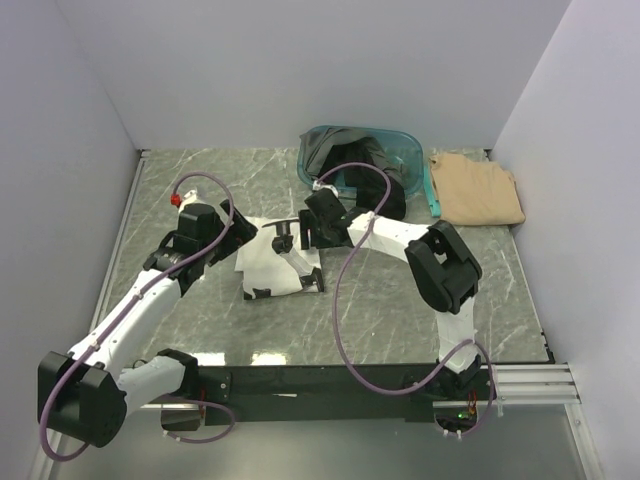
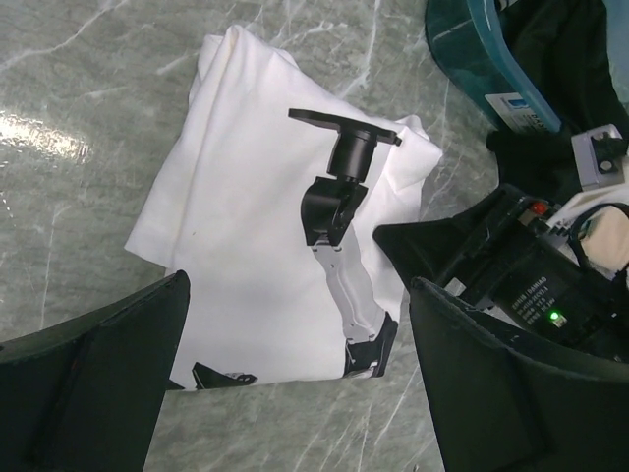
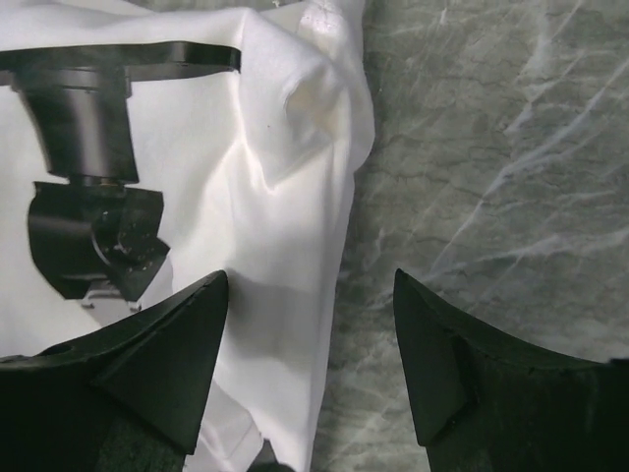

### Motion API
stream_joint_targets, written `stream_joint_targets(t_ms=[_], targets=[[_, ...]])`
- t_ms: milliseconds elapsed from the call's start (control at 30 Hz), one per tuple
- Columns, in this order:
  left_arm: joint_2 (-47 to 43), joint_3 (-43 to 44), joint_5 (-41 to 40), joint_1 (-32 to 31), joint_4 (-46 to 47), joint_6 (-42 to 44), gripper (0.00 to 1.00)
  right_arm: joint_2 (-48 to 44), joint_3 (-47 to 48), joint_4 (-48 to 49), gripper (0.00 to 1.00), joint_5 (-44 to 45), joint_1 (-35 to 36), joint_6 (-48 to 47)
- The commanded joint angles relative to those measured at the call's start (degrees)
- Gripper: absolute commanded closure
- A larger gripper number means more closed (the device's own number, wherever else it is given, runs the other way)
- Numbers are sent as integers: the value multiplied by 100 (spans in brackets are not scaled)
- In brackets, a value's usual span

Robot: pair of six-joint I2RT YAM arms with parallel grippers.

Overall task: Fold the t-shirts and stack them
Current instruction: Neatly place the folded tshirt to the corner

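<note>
A white t-shirt (image 1: pixel 270 265) with a black and grey printed figure lies folded in a rough rectangle at the table's middle. It also shows in the left wrist view (image 2: pixel 236 216) and the right wrist view (image 3: pixel 295 187). My left gripper (image 1: pixel 240 233) is open and empty, well above the shirt's left edge (image 2: pixel 295 329). My right gripper (image 1: pixel 305 232) is open and empty, its jaws straddling the shirt's right edge (image 3: pixel 310 295). A tan t-shirt (image 1: pixel 478 190) lies folded at the back right. Dark t-shirts (image 1: pixel 340 152) spill from the basket.
A teal plastic basket (image 1: pixel 405 140) stands upright at the back centre, next to the tan shirt; its rim shows in the left wrist view (image 2: pixel 472 54). Grey walls close the table on three sides. The right arm's wrist (image 2: pixel 521 275) is close beside the left gripper.
</note>
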Motion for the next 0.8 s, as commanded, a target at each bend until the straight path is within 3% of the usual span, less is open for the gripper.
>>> stream_joint_targets(t_ms=[0,400,500,533,633,700,767], targets=[[29,73,-83,9,28,72,1,153,317,-76,27,88,106,-17],[-243,-58,75,9,248,186,0,725,528,-94,38,-70,431,53],[-366,-111,75,9,301,186,1,821,485,38,54,-167,492,106],[-436,-129,75,9,336,177,1,839,450,56,68,-193,510,106],[-551,-173,31,9,336,142,0,778,432,65,92,-27,563,53],[-586,-173,-13,9,318,124,1,647,371,4,100,96,563,-34],[-621,-173,22,9,318,151,1,497,292,-101,100,508,554,-70]])
